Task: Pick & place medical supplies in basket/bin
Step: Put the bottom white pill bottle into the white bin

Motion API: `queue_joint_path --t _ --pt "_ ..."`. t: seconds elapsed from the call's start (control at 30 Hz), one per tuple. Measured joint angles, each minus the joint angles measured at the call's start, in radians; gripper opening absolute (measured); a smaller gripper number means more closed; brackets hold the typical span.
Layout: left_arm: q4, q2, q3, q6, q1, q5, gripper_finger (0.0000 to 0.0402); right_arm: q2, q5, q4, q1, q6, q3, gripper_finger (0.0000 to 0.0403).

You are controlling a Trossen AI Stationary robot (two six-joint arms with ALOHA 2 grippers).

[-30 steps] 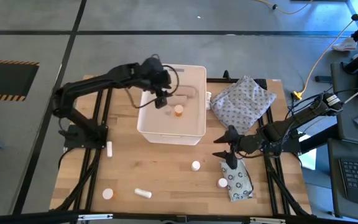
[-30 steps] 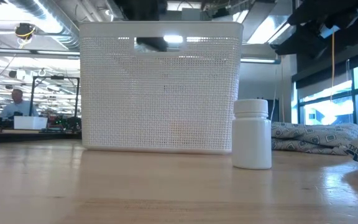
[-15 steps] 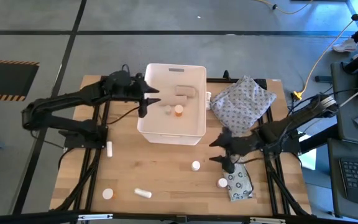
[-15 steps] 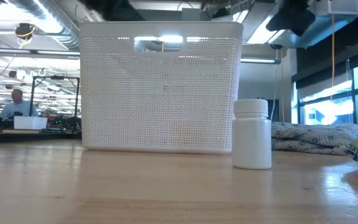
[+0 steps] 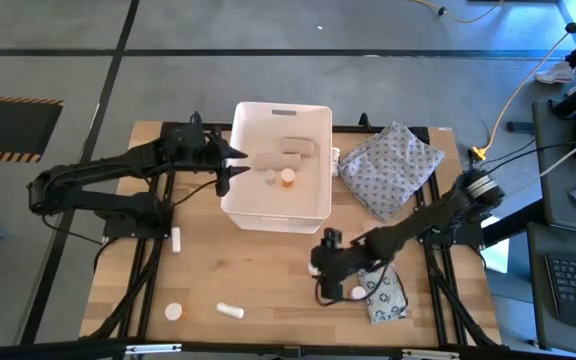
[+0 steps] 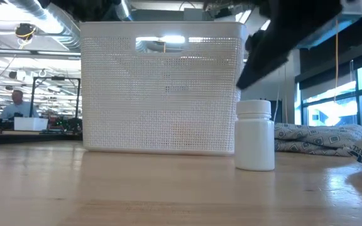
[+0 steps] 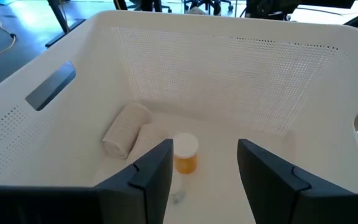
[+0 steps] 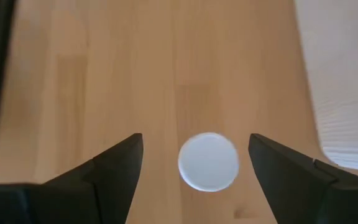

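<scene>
Found, nearest the front edge of the surface, a white-capped orange bottle and a white vial on its side, both not yet picked up. Spotted the flat grey packet over on the right, with a small white bottle just beside it. Held the right gripper right above another white bottle, the round-capped bottle, fingers spread wide and gripping nothing, one on each side of the cap, likely so as to drop down and pinch it. Saw the white basket farther back, where both arms could reach it. Parked the left gripper at the basket's left rim, fingers open and empty, looking in at a tan bandage roll and an orange pill bottle already inside. Left the dotted cloth bundle beside the basket.
</scene>
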Motion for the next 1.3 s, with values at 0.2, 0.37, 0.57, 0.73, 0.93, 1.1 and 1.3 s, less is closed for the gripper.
queue_joint_path --t 0.2,0.37,0.57,0.73,0.93,1.1,1.3 --pt "0.002 0.001 0.000 0.000 0.000 0.000 0.0171 0.068 0.005 -0.029 0.002 0.026 0.046 0.0294" --pt "-0.002 0.001 0.000 -0.003 0.000 0.000 0.0171 0.072 0.009 -0.060 0.001 0.054 0.033 0.0294" --pt "-0.004 0.001 0.000 -0.007 0.000 0.001 0.0171 0.070 0.009 -0.075 0.002 0.058 0.033 0.0294" --pt "-0.004 0.001 0.000 -0.007 0.000 0.001 0.0171 0.070 0.009 -0.119 0.002 0.112 0.033 0.0294" --pt "-0.005 0.001 0.000 -0.008 0.000 0.002 0.0171 0.069 -0.043 -0.135 0.003 0.337 0.033 0.0294" --pt "-0.005 0.001 0.000 -0.015 0.000 0.002 0.0171 0.065 -0.159 -0.151 -0.045 0.688 0.033 0.0294" --pt "-0.005 0.001 0.000 -0.050 0.000 0.003 0.0171 0.065 -0.301 -0.145 -0.103 0.904 0.033 0.0294"
